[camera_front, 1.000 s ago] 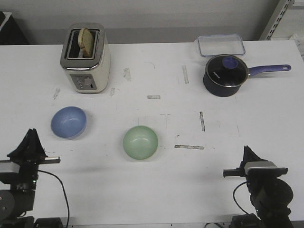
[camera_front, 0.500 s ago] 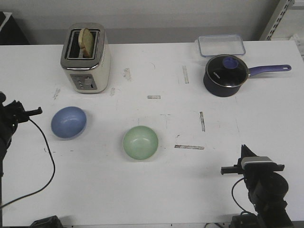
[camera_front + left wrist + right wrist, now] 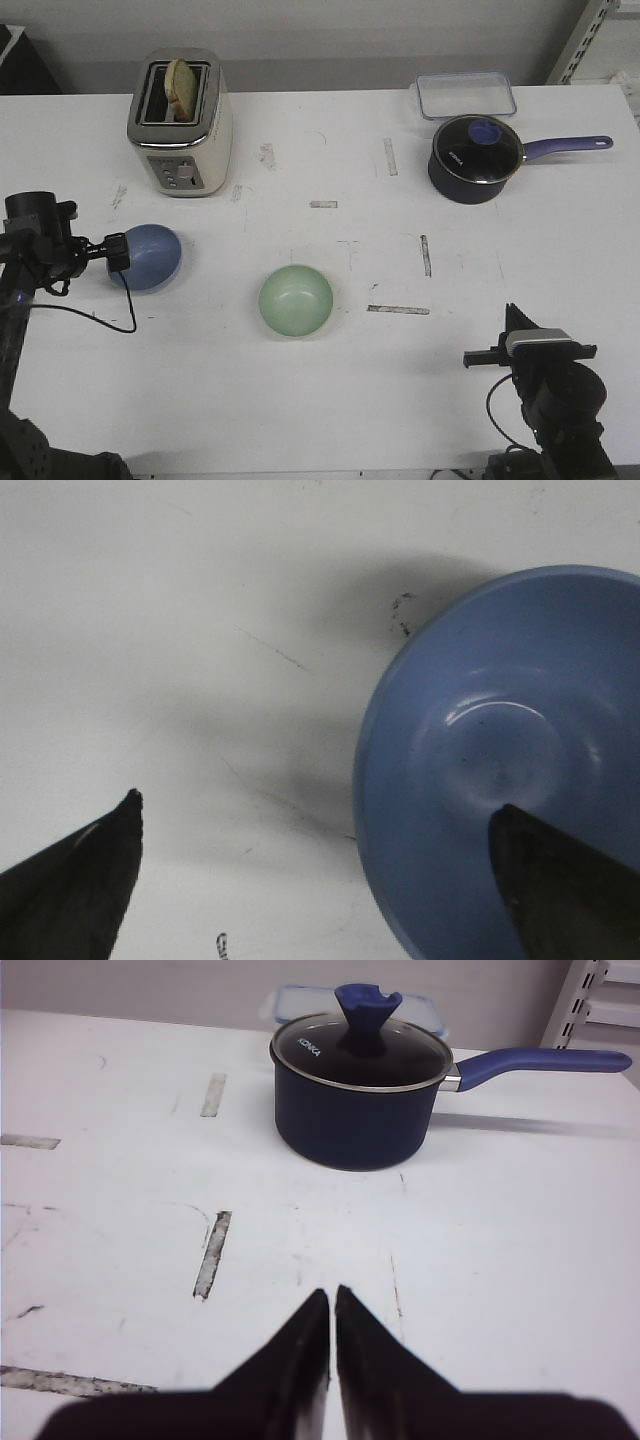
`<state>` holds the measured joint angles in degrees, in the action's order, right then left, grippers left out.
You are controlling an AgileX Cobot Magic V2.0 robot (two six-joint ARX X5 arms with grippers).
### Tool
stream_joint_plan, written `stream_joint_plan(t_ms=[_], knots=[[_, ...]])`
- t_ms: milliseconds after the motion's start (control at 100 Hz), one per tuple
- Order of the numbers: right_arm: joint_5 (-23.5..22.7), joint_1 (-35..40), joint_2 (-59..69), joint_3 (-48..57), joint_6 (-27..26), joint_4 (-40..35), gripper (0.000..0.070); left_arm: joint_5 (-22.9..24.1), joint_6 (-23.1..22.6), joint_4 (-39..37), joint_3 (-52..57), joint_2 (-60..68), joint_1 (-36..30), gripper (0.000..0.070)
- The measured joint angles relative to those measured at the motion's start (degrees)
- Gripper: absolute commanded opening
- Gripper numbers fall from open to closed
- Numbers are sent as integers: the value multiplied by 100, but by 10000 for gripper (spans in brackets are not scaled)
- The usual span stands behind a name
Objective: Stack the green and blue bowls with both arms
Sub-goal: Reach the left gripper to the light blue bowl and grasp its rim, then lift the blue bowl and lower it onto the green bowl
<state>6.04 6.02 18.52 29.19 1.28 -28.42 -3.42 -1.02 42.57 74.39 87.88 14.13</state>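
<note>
The blue bowl [image 3: 150, 256] sits on the white table at the left. The green bowl [image 3: 296, 300] sits near the middle, to its right and nearer the front. My left gripper [image 3: 117, 253] is open at the blue bowl's left rim. In the left wrist view the left gripper [image 3: 320, 815] straddles that rim of the blue bowl [image 3: 500, 750]: one finger is over the bowl's inside, the other over bare table. My right gripper [image 3: 332, 1292] is shut and empty, low at the front right of the table [image 3: 518, 325], far from both bowls.
A cream toaster [image 3: 180, 122] with bread stands at the back left. A dark lidded saucepan [image 3: 476, 156] with a purple handle and a clear lidded box [image 3: 466, 94] are at the back right. Tape marks dot the table's middle.
My left arm has swung down from the front left corner and reached right to the blue bowl's left rim, open. The right arm has barely moved. Both bowls stay put.
</note>
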Motion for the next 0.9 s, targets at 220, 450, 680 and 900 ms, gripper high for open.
stream_joint_plan(t_ms=[220, 450, 680, 900], knots=[[0, 0, 0, 0, 0, 0, 0, 0, 378, -302, 0, 772, 0, 635], [0, 0, 0, 0, 0, 0, 0, -105, 660, -417, 0, 946, 0, 48], [0, 0, 0, 0, -2, 0, 0, -205, 787, -612, 2, 944, -2, 0], [0, 0, 0, 0, -2, 0, 0, -525, 798, -588, 214, 861, -59, 0]])
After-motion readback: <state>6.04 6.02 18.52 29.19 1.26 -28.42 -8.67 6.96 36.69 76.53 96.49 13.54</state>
